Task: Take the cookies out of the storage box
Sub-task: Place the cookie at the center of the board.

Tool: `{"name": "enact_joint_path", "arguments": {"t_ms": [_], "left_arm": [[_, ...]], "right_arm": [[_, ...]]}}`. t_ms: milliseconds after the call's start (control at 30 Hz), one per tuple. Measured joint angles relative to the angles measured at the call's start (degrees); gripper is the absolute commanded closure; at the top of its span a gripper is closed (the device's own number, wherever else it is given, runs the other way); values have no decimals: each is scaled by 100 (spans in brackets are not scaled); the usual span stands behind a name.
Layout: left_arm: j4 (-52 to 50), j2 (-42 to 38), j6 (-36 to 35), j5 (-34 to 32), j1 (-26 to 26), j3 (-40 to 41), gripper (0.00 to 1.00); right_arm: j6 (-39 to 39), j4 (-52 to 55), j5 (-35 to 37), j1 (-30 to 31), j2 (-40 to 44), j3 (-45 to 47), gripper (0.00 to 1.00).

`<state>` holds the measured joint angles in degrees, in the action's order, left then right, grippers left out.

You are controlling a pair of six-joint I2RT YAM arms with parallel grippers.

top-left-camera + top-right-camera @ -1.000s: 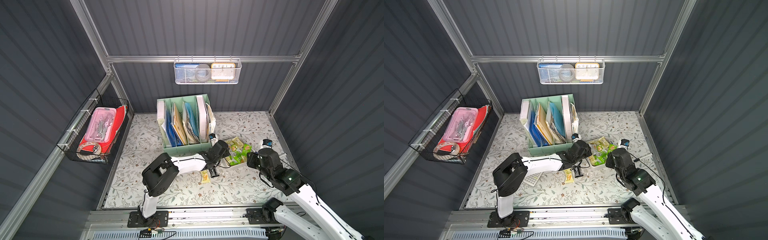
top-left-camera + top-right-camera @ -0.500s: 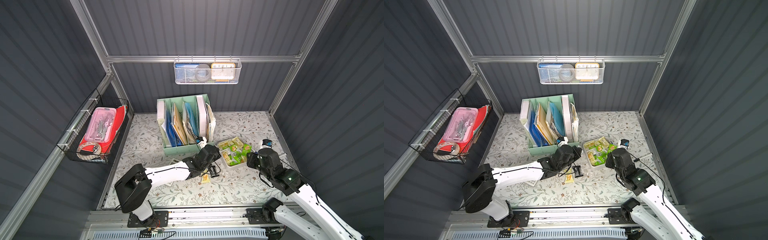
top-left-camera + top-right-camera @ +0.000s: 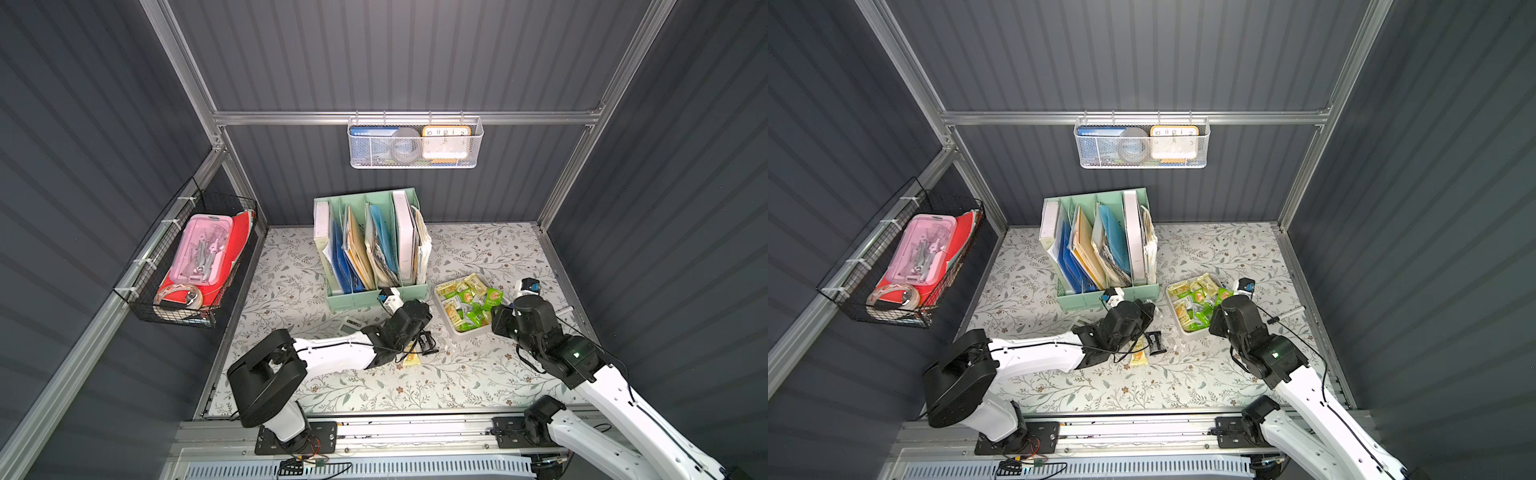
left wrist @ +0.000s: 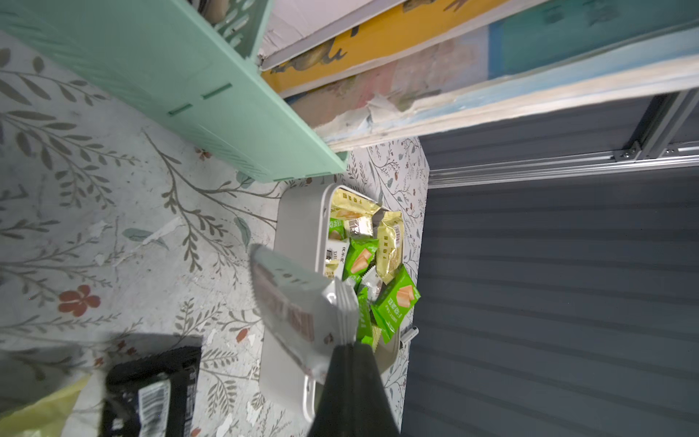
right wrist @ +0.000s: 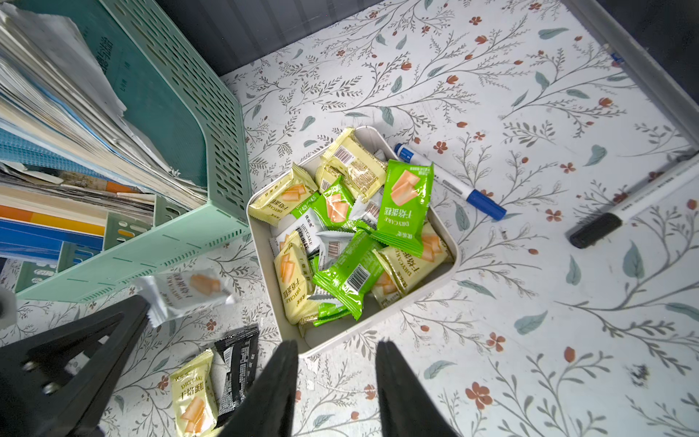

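Left gripper (image 4: 346,342) pinching a white cookie packet (image 4: 291,302) just beside the storage box (image 5: 397,306) — right gripper (image 5: 336,344) open by its edge.

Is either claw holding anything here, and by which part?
The left claw is shut on a white packet, pinching it by one crimped end. The right claw is open and holds nothing.

Arms (image 3: 340,358) white-shelled, black joint housings (image 3: 266,376), thin black cables (image 3: 332,343); tool fingers (image 5: 397,386) black, tapered.

glossy foil cookies (image 5: 404,204), matt plastic storage box (image 5: 378,321)
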<state>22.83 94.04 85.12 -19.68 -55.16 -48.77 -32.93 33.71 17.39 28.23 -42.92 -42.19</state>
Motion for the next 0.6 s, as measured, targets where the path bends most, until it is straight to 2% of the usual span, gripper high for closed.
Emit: {"name": "enact_joint_path", "arguments": {"t_ms": [267,433,600], "left_arm": [[706,1180,37,911,240,-439,100],[809,1252,94,1215,297,-330,100],[686,1078,107,1231,297,-46,100]], "right_arm": [[7,48,-26,-2,85,0,61],[48,63,-22,-7,127,0,61],[48,55,-33,-7,50,0,61]]}}
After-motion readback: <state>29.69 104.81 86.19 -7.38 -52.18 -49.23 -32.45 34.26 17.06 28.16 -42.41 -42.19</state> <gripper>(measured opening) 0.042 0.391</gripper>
